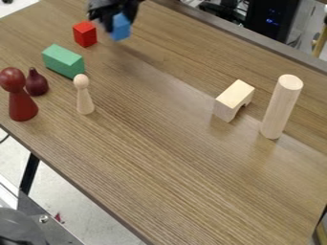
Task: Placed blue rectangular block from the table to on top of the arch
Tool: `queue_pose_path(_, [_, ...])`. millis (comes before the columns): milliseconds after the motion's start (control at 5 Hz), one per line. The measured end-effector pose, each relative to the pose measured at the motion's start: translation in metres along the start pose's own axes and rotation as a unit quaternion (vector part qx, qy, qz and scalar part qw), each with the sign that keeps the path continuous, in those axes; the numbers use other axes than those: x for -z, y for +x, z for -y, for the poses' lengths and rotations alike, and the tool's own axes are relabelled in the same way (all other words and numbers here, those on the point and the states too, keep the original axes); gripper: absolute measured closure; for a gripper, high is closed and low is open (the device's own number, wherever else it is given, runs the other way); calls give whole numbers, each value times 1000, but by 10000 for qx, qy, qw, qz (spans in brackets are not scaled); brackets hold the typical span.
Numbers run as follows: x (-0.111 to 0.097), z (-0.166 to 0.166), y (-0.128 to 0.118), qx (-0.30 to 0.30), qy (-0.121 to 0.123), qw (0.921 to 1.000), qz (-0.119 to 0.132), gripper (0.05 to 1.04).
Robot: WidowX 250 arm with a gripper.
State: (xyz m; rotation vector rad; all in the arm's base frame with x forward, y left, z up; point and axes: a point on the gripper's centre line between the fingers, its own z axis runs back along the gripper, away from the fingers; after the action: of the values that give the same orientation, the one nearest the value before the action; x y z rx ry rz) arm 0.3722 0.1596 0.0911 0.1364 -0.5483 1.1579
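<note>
My gripper (119,19) hangs at the top edge, left of centre, with its fingers closed around the upper part of the blue rectangular block (121,31). The block is upright, its lower part showing below the fingers; whether its bottom touches the table I cannot tell. The pale wooden arch (234,100) stands on the right half of the table, well to the lower right of the gripper, with its cut-out facing down and its top bare.
A tall wooden cylinder (281,106) stands just right of the arch. A red block (85,34) is left of the gripper, with a green block (63,61) below it. A pale peg figure (83,94), a dark red figure (22,103) and a maroon pear-shaped piece (36,83) stand at left.
</note>
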Motion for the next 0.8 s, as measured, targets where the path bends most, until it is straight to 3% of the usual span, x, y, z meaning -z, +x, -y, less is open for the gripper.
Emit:
queue_pose_path(200, [-31,26,-14,746,-566,9956,56,528])
queue_pose_path(400, [-53,41,-34,1479,-1163,9821,-104,528])
queue_pose_path(600, [-76,53,-55,2272,-1763,9564,-514,528])
queue_pose_path(800, [-93,57,-72,2753,-2048,9322,-1148,528])
